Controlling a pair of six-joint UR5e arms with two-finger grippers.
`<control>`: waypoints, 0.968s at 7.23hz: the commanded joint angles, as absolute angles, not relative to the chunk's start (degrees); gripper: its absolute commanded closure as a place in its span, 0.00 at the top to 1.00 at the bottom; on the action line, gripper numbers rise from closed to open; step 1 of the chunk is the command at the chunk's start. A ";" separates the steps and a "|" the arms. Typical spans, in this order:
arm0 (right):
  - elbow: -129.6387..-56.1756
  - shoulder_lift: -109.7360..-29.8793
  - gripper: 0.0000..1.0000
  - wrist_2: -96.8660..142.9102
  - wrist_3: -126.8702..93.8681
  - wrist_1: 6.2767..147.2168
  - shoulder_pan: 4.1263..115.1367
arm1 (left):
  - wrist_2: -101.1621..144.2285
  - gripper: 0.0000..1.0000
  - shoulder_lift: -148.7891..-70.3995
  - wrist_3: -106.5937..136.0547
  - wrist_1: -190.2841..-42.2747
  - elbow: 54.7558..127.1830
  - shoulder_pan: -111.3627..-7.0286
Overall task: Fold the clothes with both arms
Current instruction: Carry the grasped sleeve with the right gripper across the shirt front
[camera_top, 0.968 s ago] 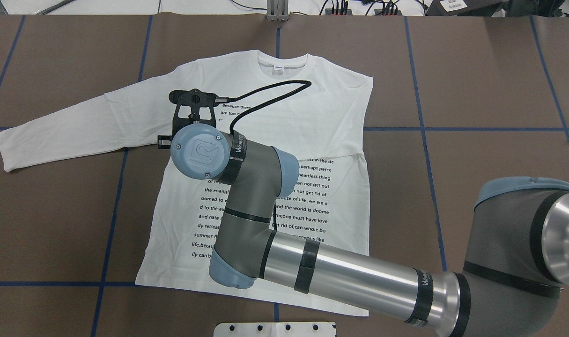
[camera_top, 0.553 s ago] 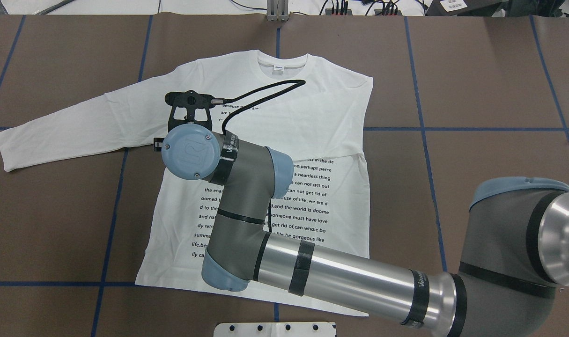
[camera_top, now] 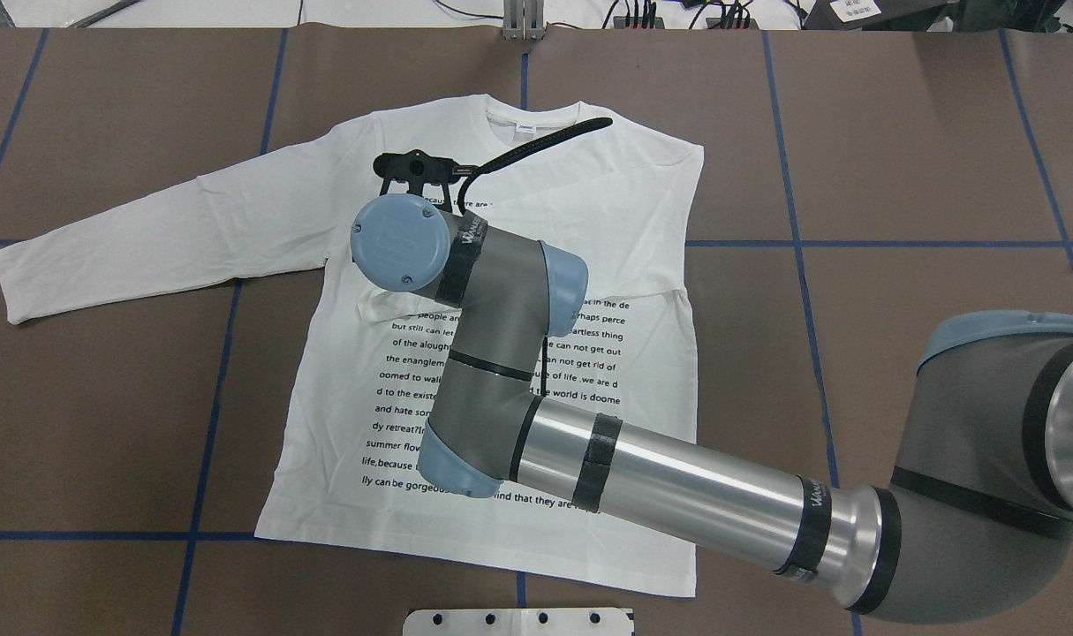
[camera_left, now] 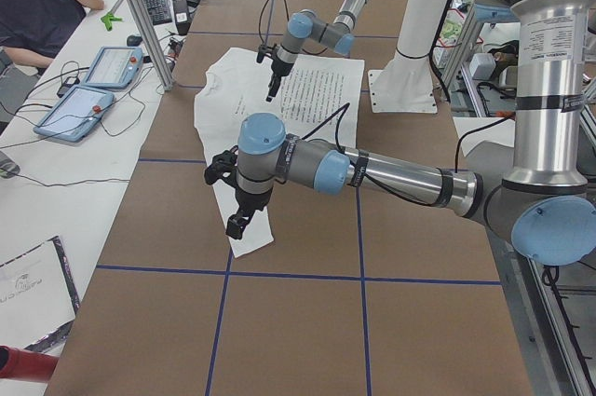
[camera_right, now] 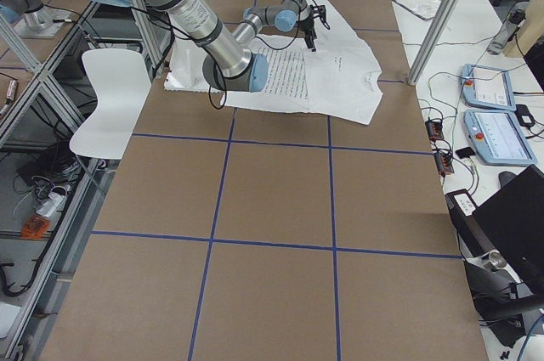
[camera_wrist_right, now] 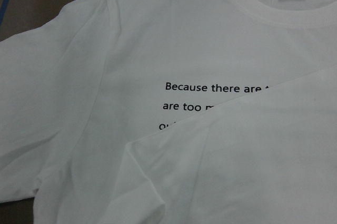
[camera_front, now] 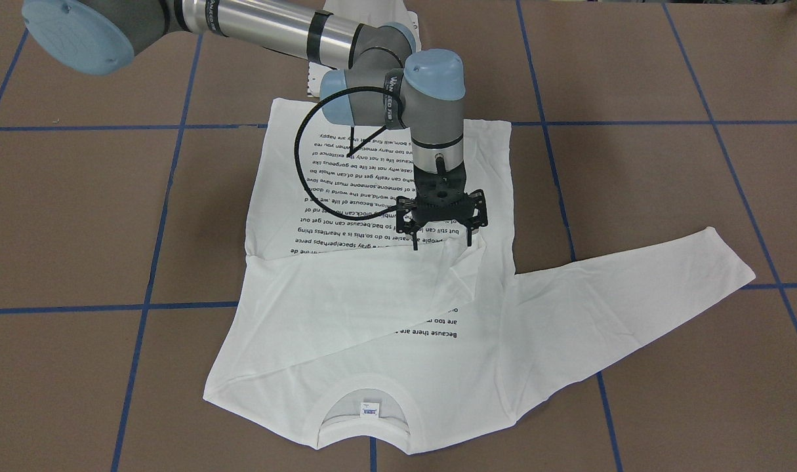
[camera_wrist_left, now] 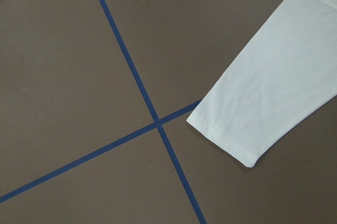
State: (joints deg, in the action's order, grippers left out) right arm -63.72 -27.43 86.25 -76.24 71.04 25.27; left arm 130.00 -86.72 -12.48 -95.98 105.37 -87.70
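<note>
Since it shifted rightward, right gripper hovers nearer the T-shirt collar.

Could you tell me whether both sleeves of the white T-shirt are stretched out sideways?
No: one sleeve lies stretched out on the table, while the other sleeve is folded across the chest over the printed text.

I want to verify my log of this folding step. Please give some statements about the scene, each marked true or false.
One sleeve of the white long-sleeved T-shirt lies folded across its chest. True.
The other sleeve is folded in too. False: it lies stretched out on the table.
The right hand grips the collar. False: it is open, above the chest, away from the collar.
The printed text faces up. True.
</note>
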 commanded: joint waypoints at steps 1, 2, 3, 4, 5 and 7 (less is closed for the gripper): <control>-56.29 -26.73 1.00 86.22 -79.96 60.87 25.31 | 129.99 1.00 -86.75 -12.48 -96.06 105.38 -87.71; -55.82 -26.28 1.00 85.96 -81.20 60.56 24.62 | 129.99 1.00 -86.66 -12.48 -96.06 105.38 -87.71; -52.85 -24.02 0.99 84.65 -81.73 58.99 23.74 | 129.99 1.00 -86.57 -12.48 -96.06 105.29 -87.71; -47.08 -21.47 0.98 81.25 -82.26 53.14 22.77 | 129.99 1.00 -86.49 -12.48 -96.15 105.38 -87.71; -44.85 -20.05 0.98 80.34 -82.44 51.78 22.59 | 129.99 1.00 -86.40 -12.48 -96.07 105.55 -87.71; -42.72 -19.25 0.97 77.27 -82.53 51.59 21.54 | 129.99 1.00 -86.13 -12.48 -96.06 105.91 -87.80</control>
State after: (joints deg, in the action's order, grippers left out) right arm -44.26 -20.09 79.02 -82.40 52.09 22.19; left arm 129.99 -86.27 -12.48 -96.07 105.73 -87.77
